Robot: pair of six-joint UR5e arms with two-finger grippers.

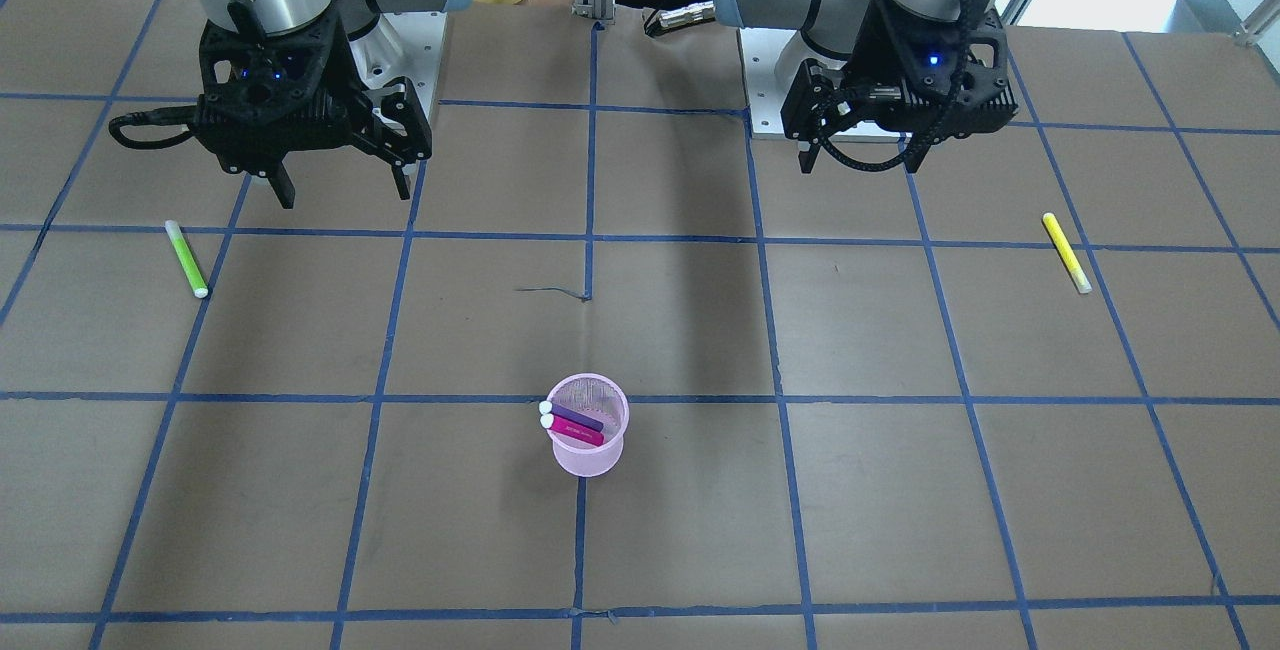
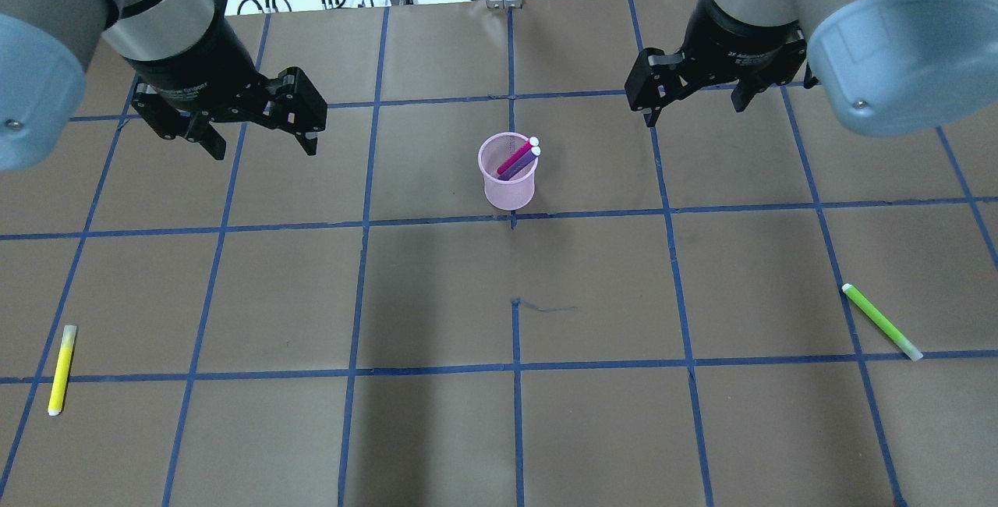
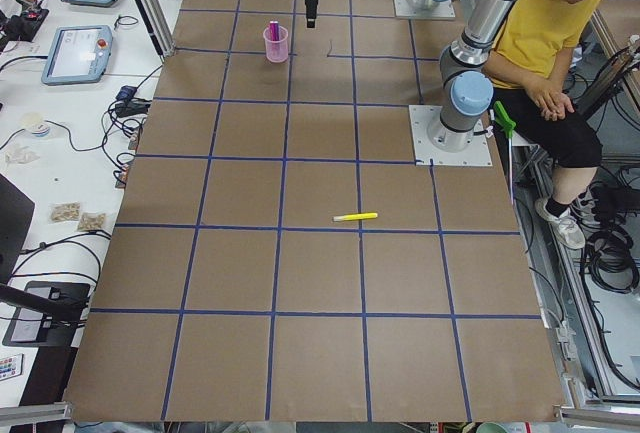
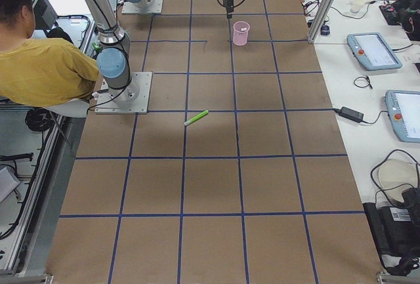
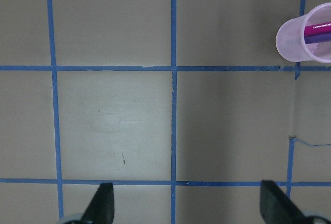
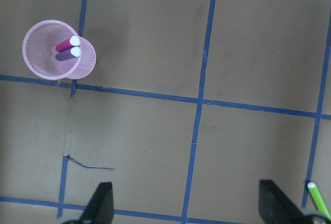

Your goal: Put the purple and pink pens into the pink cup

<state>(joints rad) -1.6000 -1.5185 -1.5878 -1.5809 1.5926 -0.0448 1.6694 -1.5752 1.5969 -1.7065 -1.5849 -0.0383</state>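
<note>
The pink mesh cup stands upright mid-table, also in the overhead view. The purple pen and the pink pen lean side by side inside it, white caps up. Both show in the right wrist view: the cup, the pink pen, the purple pen. My left gripper is open and empty, above the table and well to the cup's side. My right gripper is open and empty on the cup's other side.
A green pen lies on the table on my right side. A yellow pen lies on my left side. A person in a yellow shirt sits behind the arm bases. Tablets and cables lie beyond the table's far edge.
</note>
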